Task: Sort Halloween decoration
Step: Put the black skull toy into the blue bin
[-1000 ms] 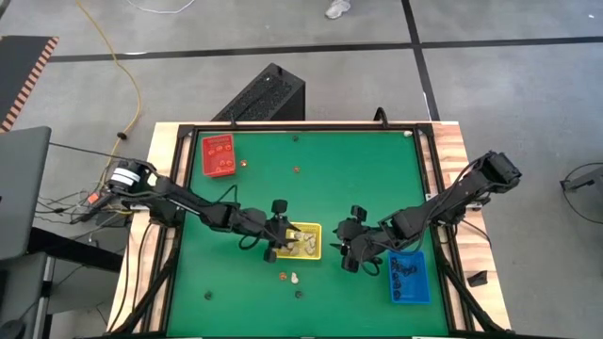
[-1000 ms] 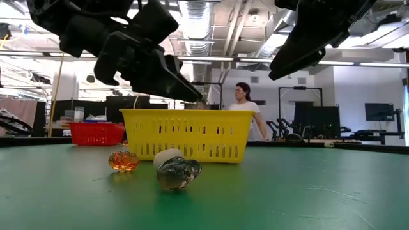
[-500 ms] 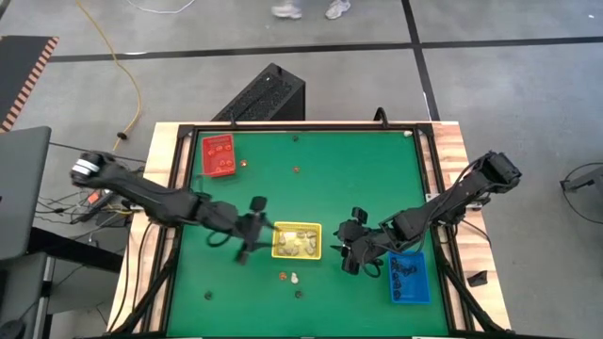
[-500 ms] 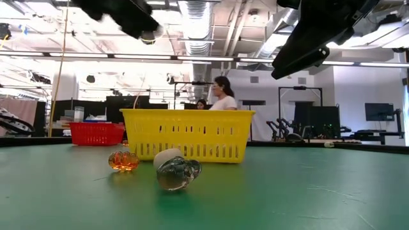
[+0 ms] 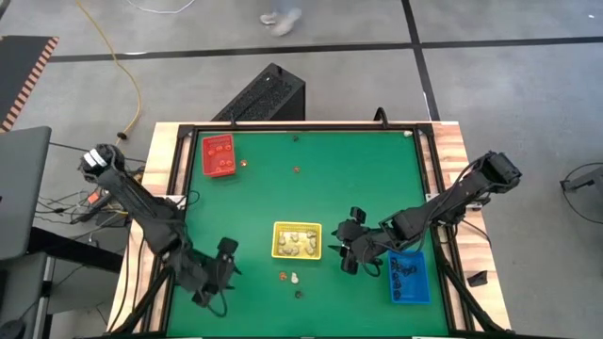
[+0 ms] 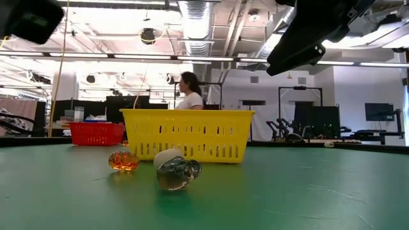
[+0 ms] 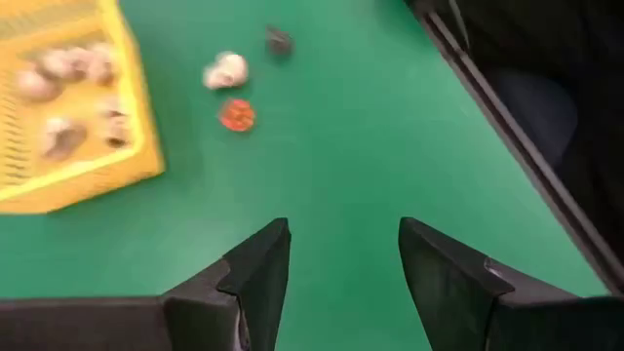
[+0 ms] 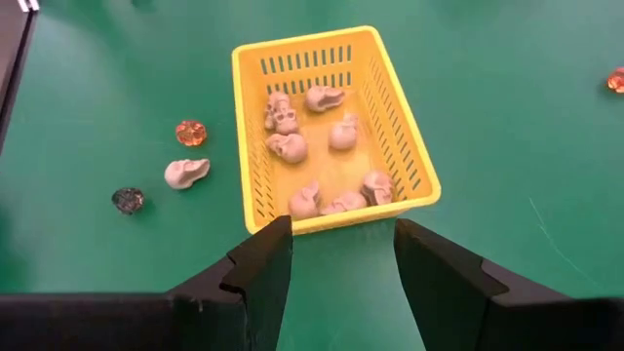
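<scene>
Near the desk's front edge, left gripper (image 5: 219,273) jaws wide, empty; right gripper (image 5: 350,247) likewise, beside yellow tray (image 5: 297,240). Best approached from above: loose skull (image 5: 295,278), then into tray.

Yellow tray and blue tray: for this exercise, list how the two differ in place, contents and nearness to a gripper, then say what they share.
The yellow tray sits mid-table; the blue tray lies near the table's right edge. The yellow tray holds cream-white skulls; the blue tray holds black trinkets. The open right gripper hovers between them, with the blue tray beneath its arm. Both are small rectangular trays on the green table.
</scene>
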Robot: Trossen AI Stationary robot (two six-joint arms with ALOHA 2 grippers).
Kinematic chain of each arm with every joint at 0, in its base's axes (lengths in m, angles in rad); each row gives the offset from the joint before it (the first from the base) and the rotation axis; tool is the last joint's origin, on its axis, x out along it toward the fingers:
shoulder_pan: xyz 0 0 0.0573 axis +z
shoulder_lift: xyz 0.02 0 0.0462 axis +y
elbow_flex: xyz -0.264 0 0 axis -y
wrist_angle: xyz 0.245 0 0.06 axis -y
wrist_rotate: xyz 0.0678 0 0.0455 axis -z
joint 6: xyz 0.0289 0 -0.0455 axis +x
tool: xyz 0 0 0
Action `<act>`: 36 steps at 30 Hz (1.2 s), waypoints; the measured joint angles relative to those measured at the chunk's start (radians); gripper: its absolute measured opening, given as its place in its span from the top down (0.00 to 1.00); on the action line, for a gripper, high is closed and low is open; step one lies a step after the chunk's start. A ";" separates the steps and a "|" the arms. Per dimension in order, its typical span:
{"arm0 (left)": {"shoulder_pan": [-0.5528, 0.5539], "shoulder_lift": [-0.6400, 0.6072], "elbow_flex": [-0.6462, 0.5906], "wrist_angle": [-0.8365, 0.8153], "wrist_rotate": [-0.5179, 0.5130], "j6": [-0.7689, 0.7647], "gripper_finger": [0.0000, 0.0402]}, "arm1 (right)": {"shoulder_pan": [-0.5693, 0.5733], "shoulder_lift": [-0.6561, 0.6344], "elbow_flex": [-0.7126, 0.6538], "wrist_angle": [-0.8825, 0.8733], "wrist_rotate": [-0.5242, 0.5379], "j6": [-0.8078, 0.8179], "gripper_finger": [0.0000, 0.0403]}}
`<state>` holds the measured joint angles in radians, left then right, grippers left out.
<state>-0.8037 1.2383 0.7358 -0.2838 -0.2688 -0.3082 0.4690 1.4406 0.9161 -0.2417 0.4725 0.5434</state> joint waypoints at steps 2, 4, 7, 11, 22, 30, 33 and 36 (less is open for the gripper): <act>-0.034 0.053 0.000 0.009 0.023 -0.029 0.55 | -0.006 0.000 0.000 0.004 0.000 -0.001 0.47; -0.056 0.091 0.000 0.007 0.090 -0.106 0.55 | -0.008 0.000 0.000 0.004 0.000 -0.003 0.47; -0.081 0.129 0.000 0.004 0.181 -0.237 0.55 | -0.016 0.000 0.000 0.004 0.000 -0.028 0.47; -0.130 0.158 0.000 0.003 0.198 -0.324 0.55 | -0.021 0.000 0.000 0.004 0.000 -0.029 0.47; -0.385 0.176 0.000 -0.080 -0.219 -0.575 0.55 | -0.020 0.000 0.000 0.004 0.000 -0.046 0.47; -0.489 0.176 -0.080 0.002 -0.391 -0.726 0.55 | -0.033 0.000 0.000 0.004 0.001 -0.056 0.47; -0.490 0.176 -0.148 0.101 -0.378 -0.759 0.55 | -0.047 0.000 0.000 0.004 0.001 -0.056 0.47; -0.491 0.176 -0.200 0.190 -0.348 -0.766 0.55 | -0.059 0.000 0.000 0.004 0.001 -0.056 0.47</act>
<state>-1.2950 1.4143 0.5359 -0.0935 -0.6167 -1.0740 0.4103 1.4410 0.9165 -0.2379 0.4732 0.4873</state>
